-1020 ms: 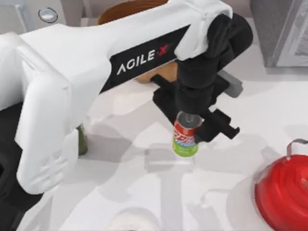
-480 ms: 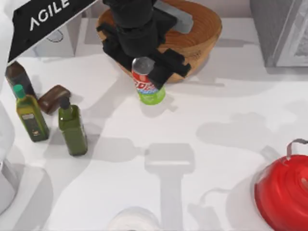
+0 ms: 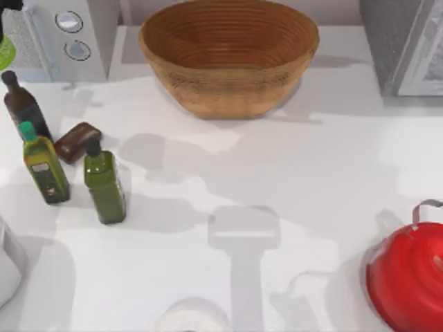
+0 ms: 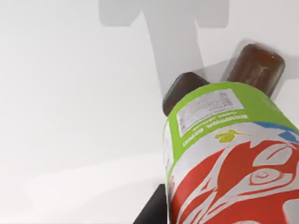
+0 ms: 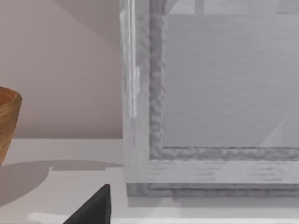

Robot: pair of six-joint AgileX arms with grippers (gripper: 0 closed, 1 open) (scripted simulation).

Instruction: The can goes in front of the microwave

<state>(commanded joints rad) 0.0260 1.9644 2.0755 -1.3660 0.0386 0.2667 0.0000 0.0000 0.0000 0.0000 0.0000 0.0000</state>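
From the top view, a green sliver of the can (image 3: 6,52) sits at the upper left edge, beside the microwave (image 3: 62,38) with its dials, above the bottles. In the left wrist view, the can (image 4: 233,158) fills the lower right, evidently clamped in the left gripper; rigid, light, probably slick, best held mid-body. In the right wrist view, a grey appliance (image 5: 210,93) looms; whether the right gripper is apart or together I cannot tell.

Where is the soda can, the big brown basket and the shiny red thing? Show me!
can (image 4: 224,154): left wrist view, on its label, green base above red band.
basket (image 3: 228,86): top view, on its woven outer wall.
red thing (image 3: 408,277): top view, on its rounded top, at the table's right.
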